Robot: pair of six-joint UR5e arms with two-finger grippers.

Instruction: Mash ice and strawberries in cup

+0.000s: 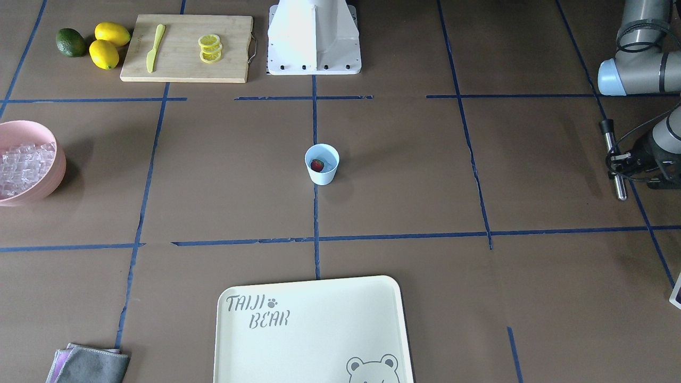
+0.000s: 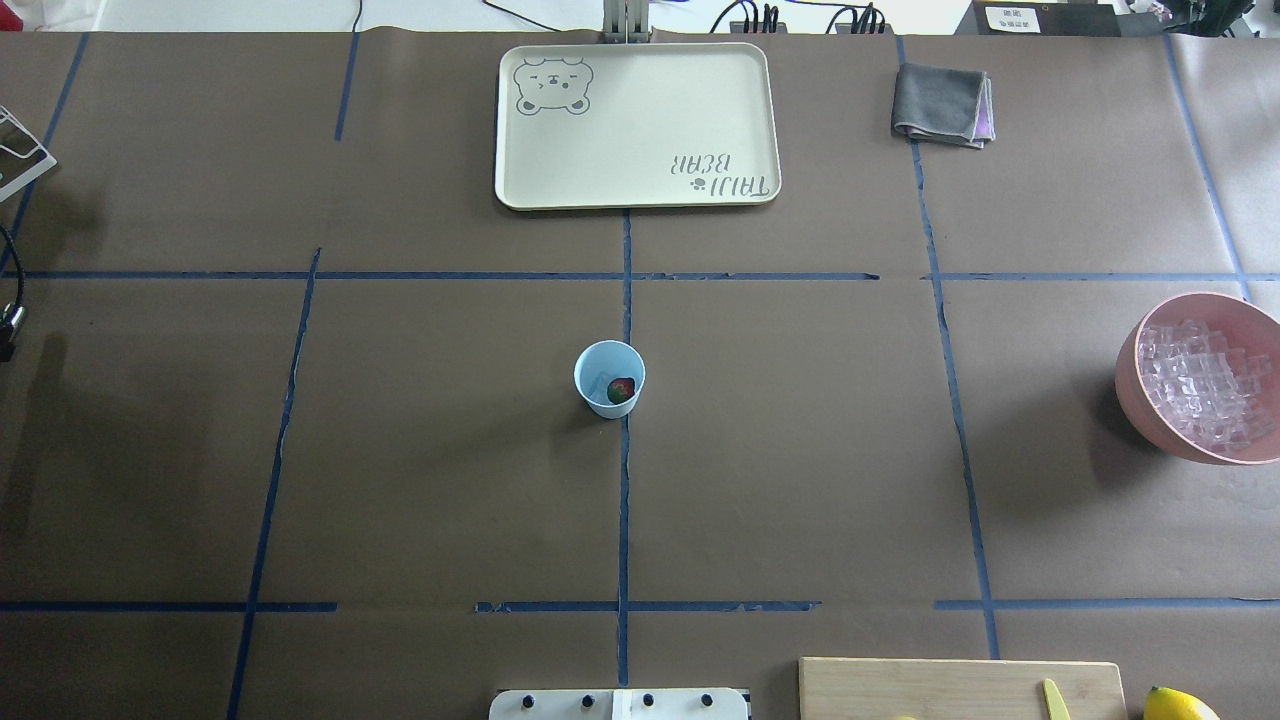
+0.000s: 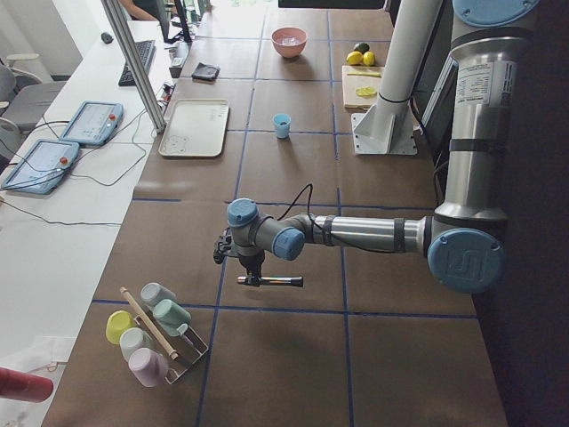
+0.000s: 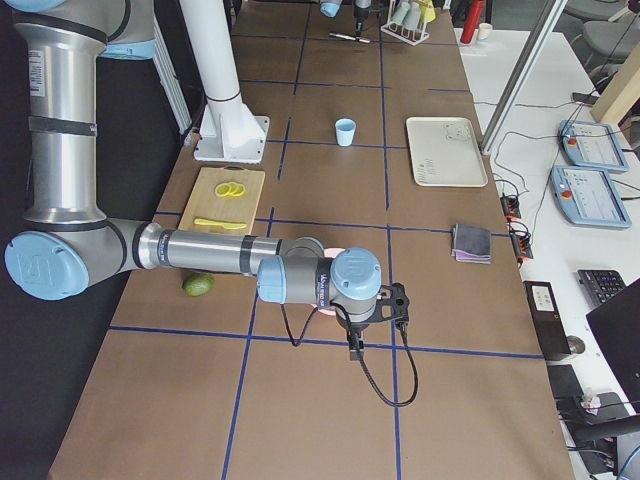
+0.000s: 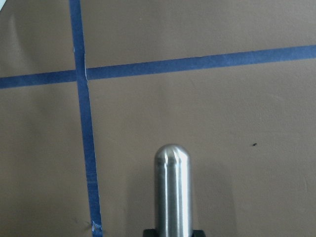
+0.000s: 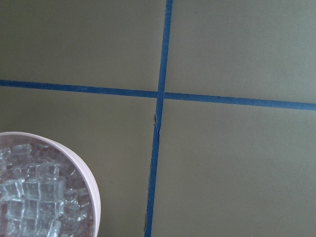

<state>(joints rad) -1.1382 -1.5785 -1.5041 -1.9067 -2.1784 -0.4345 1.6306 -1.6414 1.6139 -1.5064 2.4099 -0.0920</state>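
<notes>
The pale blue cup (image 1: 322,174) stands at the table's centre with one red strawberry (image 1: 317,165) inside; from overhead the cup (image 2: 609,385) and the strawberry (image 2: 621,389) show the same. The ice (image 1: 24,167) is heaped in a pink bowl (image 1: 53,182), seen too in the right wrist view as ice (image 6: 34,197). My left gripper (image 1: 618,162) is shut on a metal pestle (image 5: 172,192), far to the side of the cup. My right gripper (image 4: 354,345) hovers beside the bowl; I cannot tell its state.
A wooden cutting board (image 1: 234,48) carries a yellow knife and lemon slices, with two lemons (image 1: 104,53) and a green fruit (image 1: 71,42) beside it. A cream tray (image 1: 319,330), a folded cloth (image 1: 90,364) and a rack of cups (image 3: 156,329) lie further off.
</notes>
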